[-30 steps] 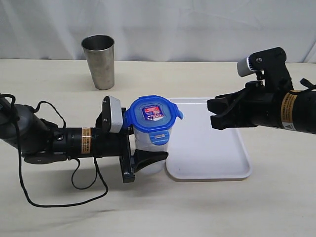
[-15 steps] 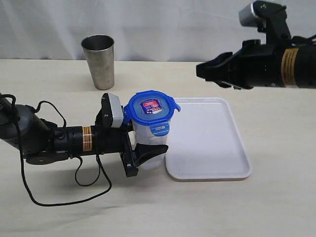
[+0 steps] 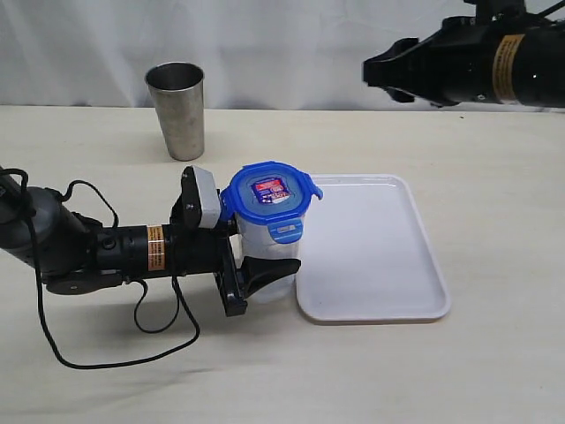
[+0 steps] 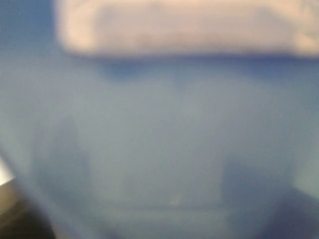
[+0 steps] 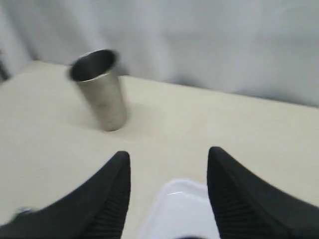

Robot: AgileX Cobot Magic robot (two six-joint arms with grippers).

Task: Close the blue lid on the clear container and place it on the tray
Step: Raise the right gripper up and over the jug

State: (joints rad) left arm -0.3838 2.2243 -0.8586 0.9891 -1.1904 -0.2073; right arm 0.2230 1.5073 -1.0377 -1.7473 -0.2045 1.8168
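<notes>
While the blue lid [image 3: 269, 194] sits on top of the clear container [image 3: 255, 247], the container stands upright on the tabletop [image 3: 494, 194], about mid-table, not on the tray [image 3: 371, 256]. It is just beside the tray's left long edge, near that edge's front corner; whether it touches the rim cannot be told. The lid's red-and-white sticker [image 3: 271, 191] faces up. The lid flap on the front side is folded down against the container wall, and the flap toward the tray sticks out sideways.

The left gripper [image 3: 267, 268] lies low along the tabletop and is clamped on the clear container's lower body. One black finger [image 3: 269, 281] presses its front side; the other is hidden behind it. The left wrist view is only a blue blur, too close to read. A black cable [image 3: 53, 353] loops over the tabletop near the left arm toward the front edge.

The tray lies flat, right of the container, its long side running front to back. The right gripper [image 5: 167, 162] hangs high in the air over the back right part of the tabletop, well apart from the tray and container. Its jaws are spread with nothing between them.

A steel cup [image 3: 177, 110] stands upright near the back edge, left of centre, well apart from the container.
</notes>
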